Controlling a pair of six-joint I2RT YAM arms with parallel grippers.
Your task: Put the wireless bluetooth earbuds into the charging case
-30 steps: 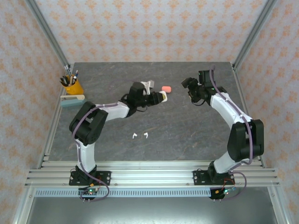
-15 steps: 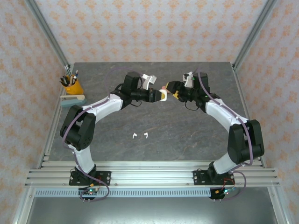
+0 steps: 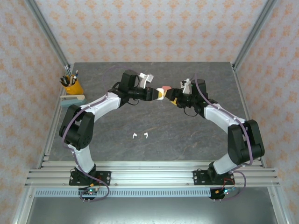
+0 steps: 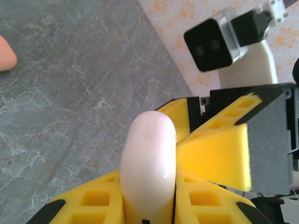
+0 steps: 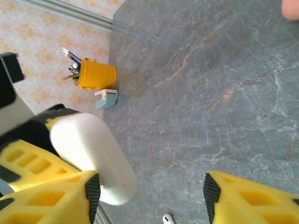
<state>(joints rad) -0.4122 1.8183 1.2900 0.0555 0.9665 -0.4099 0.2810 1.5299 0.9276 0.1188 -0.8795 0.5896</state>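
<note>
My left gripper (image 3: 154,93) is shut on a white charging case (image 3: 160,94), held up over the middle back of the table. In the left wrist view the case (image 4: 148,158) stands between the yellow fingers (image 4: 88,205). My right gripper (image 3: 172,98) faces it, open. In the right wrist view the case (image 5: 91,154) lies against one right finger (image 5: 56,200), while the other finger (image 5: 252,200) is far off. Two white earbuds (image 3: 134,136) (image 3: 145,135) lie on the table nearer the front; one earbud (image 5: 167,218) shows under the right jaws.
A coral-pink case (image 3: 165,88) lies on the table just behind the grippers. A yellow pen cup (image 3: 72,85) and a teal-and-white block (image 3: 72,100) stand at the left edge. Metal frame posts rise at the back corners.
The right arm has swung left until its gripper meets the left one, and its jaws have narrowed. The left gripper has carried the white case slightly back.
</note>
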